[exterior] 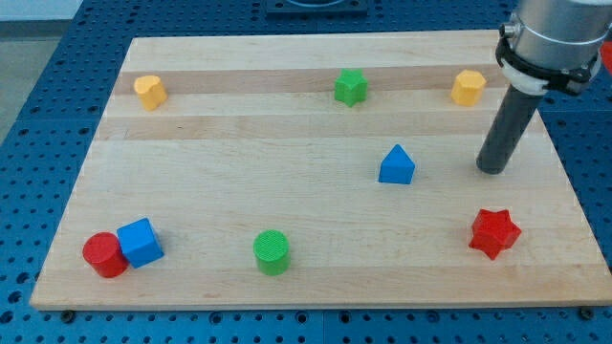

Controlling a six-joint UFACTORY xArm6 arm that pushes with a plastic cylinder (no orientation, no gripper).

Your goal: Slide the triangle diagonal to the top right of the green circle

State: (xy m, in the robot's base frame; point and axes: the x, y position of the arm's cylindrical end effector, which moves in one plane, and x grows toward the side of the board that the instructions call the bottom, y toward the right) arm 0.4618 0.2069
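The blue triangle (396, 164) lies right of the board's middle. The green circle (272, 251) sits near the view's bottom edge, below and to the left of the triangle. My tip (491, 170) rests on the board to the right of the blue triangle, well apart from it, at about the same height in the view. The rod rises from it toward the view's top right.
A green star (351, 87) is at the top middle. A yellow block (468, 87) is at the top right, another yellow block (150, 92) at the top left. A red star (494, 232) lies below my tip. A red cylinder (103, 255) touches a blue cube (140, 242) at the bottom left.
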